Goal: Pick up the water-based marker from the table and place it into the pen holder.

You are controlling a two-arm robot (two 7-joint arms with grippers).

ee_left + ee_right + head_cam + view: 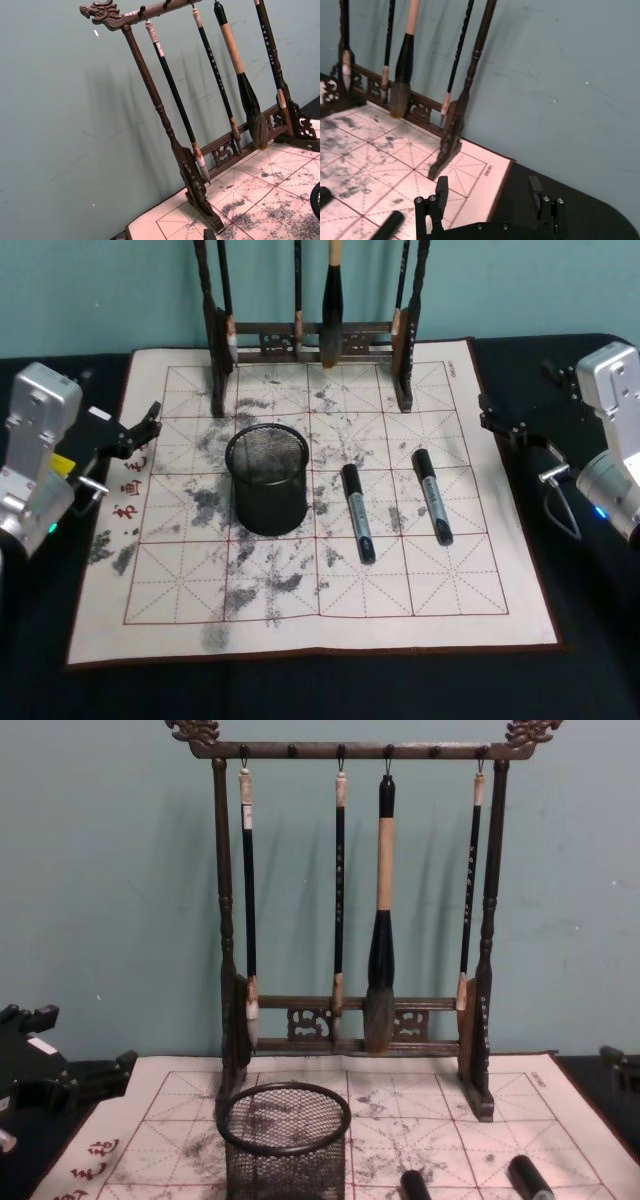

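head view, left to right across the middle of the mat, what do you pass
left end effector → pen holder → left marker → right marker → right end effector

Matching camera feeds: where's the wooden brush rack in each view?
Head: brush rack top centre, behind the pen holder.
Left wrist: brush rack on the mat, at its edge.
Right wrist: brush rack by the mat corner.
Chest: brush rack centre, full height.
Shared landmark: the thick tan-handled brush.
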